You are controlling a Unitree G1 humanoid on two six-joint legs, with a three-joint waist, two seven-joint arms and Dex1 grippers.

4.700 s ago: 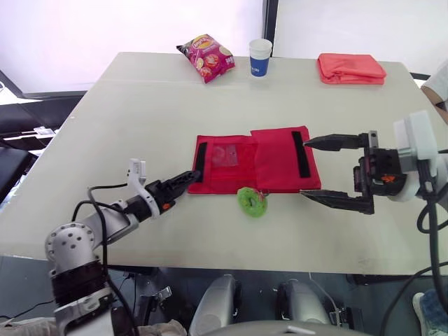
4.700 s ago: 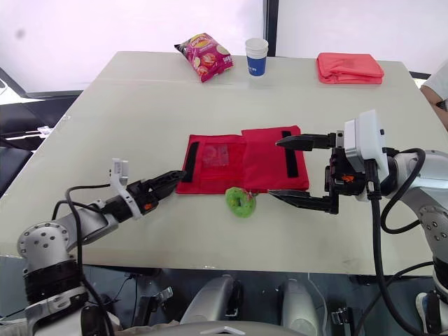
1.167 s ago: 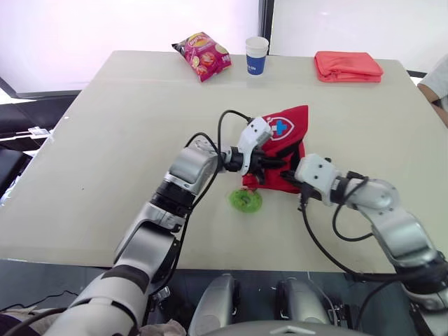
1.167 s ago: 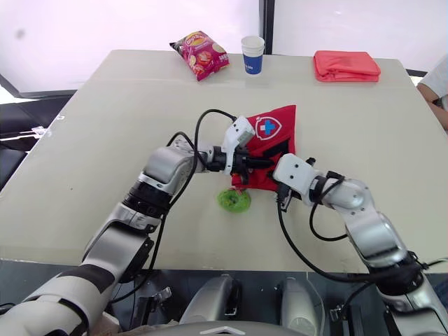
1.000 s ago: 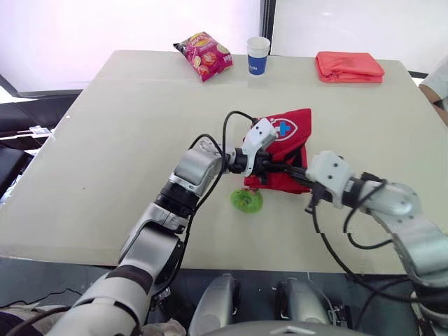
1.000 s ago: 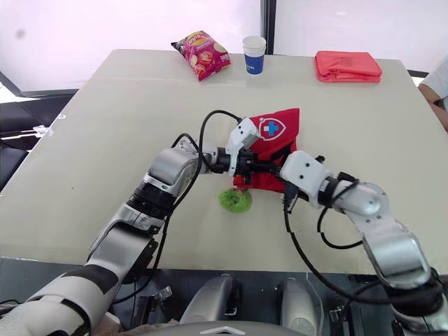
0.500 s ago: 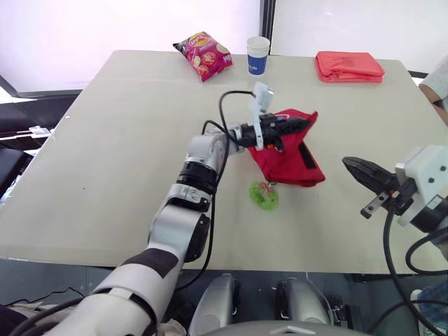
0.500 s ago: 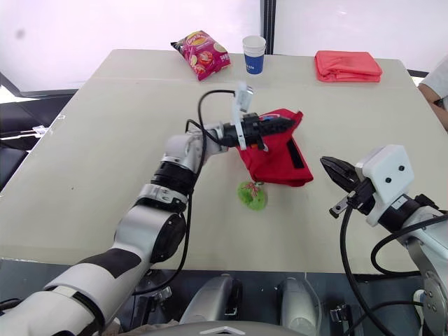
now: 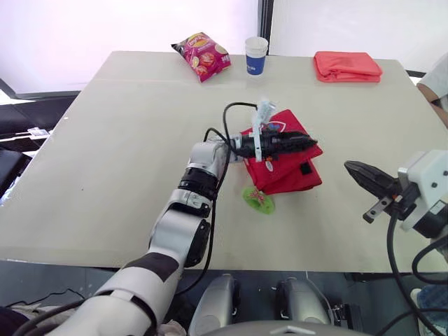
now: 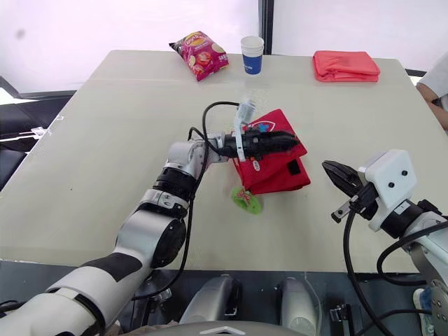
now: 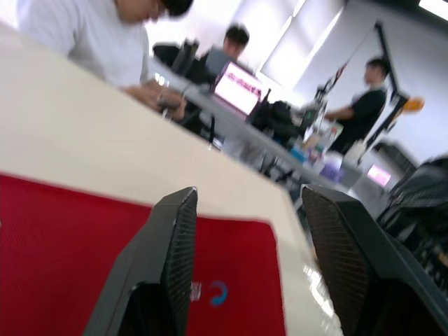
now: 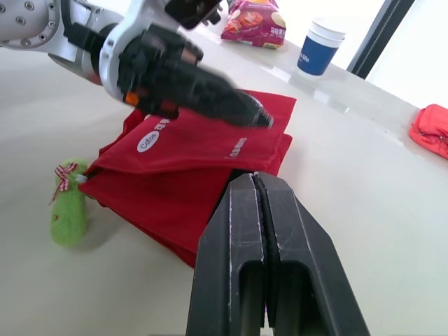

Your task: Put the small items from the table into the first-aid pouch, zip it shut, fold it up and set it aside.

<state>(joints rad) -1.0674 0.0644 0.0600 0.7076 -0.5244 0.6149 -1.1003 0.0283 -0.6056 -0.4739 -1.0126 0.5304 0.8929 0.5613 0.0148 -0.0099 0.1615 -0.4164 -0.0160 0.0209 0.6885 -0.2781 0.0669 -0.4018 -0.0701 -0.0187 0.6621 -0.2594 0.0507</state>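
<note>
Left hand [image 9: 306, 143]: fingers apart, held level above pouch [image 9: 283, 175], tips toward right edge of bench [image 9: 105, 140]. Pouch folded, mid-bench, long axis roughly in line with hand. Green item [image 9: 257, 198] outside pouch, just beside its near corner. Right hand [image 9: 352, 169]: fingers together, holding nothing, near right edge, apart from pouch. We judge left nearer for next grasp.

My left gripper [image 9: 310, 142] is held over the folded red fabric pouch [image 9: 288, 173] mid-way across the beige table [image 9: 119, 140]. The green round ribboned item [image 9: 259, 199] sits just before the pouch's left corner. My right gripper [image 9: 358, 172] is apart to its right.
</note>
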